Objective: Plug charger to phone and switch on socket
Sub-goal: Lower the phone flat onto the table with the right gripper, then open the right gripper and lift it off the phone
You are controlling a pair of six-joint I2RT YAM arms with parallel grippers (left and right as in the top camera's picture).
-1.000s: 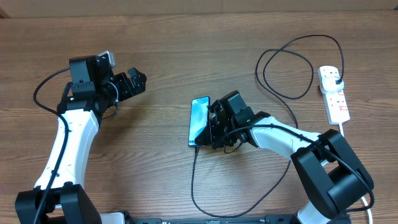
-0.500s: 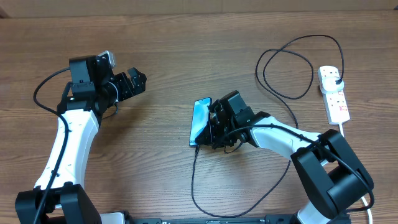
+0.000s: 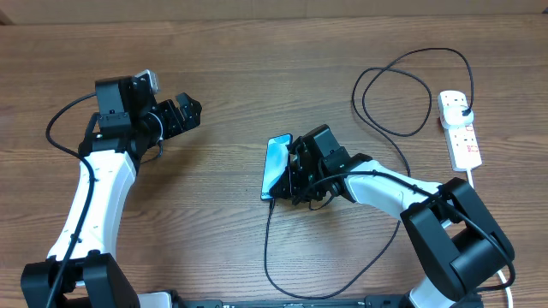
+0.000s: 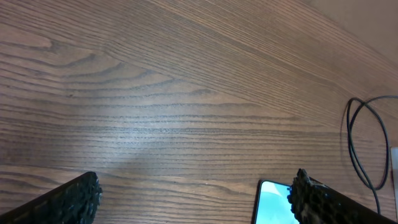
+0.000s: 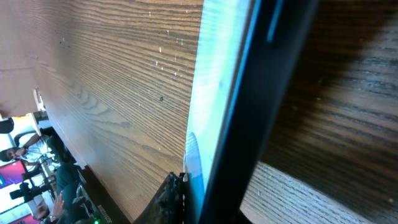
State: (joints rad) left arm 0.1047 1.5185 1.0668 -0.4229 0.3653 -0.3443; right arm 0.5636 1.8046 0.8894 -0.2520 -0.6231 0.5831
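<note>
The phone with its light blue screen lies mid-table, tipped up on its long edge. My right gripper is shut on it; the right wrist view shows one finger against the screen and the dark frame edge-on. The black charger cable meets the phone's near end, loops along the front and runs to its plug in the white socket at the far right. My left gripper is open and empty at the far left; its wrist view shows the phone's corner.
The cable makes a wide loop on the table between the phone and the socket; part of it shows in the left wrist view. The socket's white cord runs toward the front right, beside my right arm's base.
The phone has tipped up slightly more on its edge in my right gripper. The left arm has not moved.
</note>
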